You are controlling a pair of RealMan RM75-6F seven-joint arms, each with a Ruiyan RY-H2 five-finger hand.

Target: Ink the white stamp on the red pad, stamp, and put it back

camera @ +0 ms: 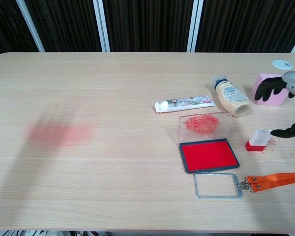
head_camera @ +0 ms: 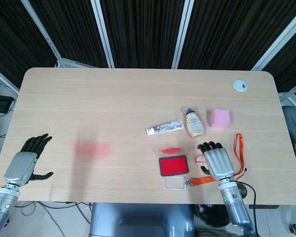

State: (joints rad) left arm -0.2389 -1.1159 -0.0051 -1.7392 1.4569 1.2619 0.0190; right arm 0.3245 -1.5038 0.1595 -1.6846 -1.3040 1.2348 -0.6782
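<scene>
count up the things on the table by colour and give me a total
Red: 2, ink pad and stamp
Pink: 1, block
Orange: 1, lanyard with badge holder
Cream: 1, bottle
White: 1, tube
Total: 6

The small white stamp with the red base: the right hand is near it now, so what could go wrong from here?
1. The small white stamp with the red base is short, and the open right hand hovers close; a fingertip could tip it before gripping.
2. The red ink pad's upright clear lid stands beside the stamp, so a sideways sweep may knock it.
3. The orange lanyard strap lies below the hand and might snag.
</scene>
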